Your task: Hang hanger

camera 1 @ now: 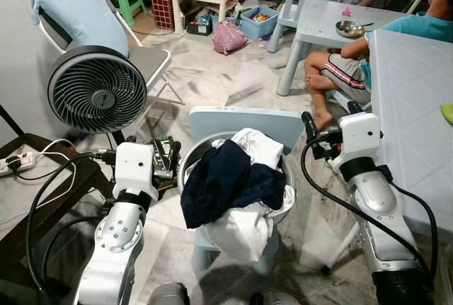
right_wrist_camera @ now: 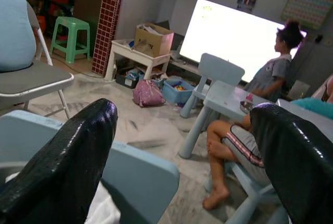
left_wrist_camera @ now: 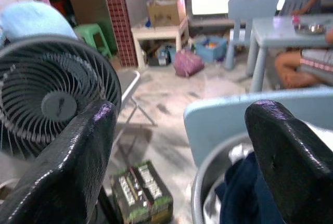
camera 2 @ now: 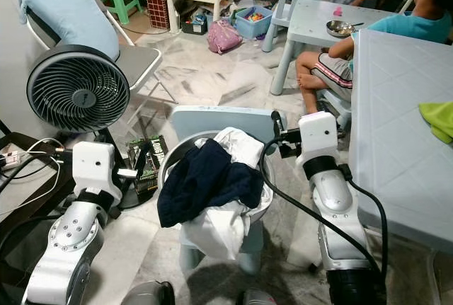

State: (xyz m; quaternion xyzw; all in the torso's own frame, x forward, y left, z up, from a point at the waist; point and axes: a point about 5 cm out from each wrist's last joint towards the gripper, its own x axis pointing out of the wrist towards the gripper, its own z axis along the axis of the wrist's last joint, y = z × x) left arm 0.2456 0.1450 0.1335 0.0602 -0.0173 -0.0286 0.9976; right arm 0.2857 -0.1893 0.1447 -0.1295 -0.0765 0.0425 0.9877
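A round metal basket (camera 1: 185, 158) stands on a small light-blue chair (camera 1: 241, 117) right in front of me. It is heaped with a dark navy garment (camera 1: 223, 177) and white clothes (camera 1: 258, 146) that spill over its front rim. My left gripper (left_wrist_camera: 184, 115) hovers just left of the basket, open, with nothing between its fingers. My right gripper (camera 1: 313, 139) is held at the basket's right side beside the chair back, also open and holding nothing.
A black fan (camera 1: 97, 89) and a folding chair with a blue pillow (camera 1: 78, 4) stand at the left. A green-black box (camera 1: 164, 155) lies on the floor by the basket. A white table (camera 1: 414, 107) runs along the right. A person (camera 1: 347, 71) sits by a small table (camera 1: 333, 18).
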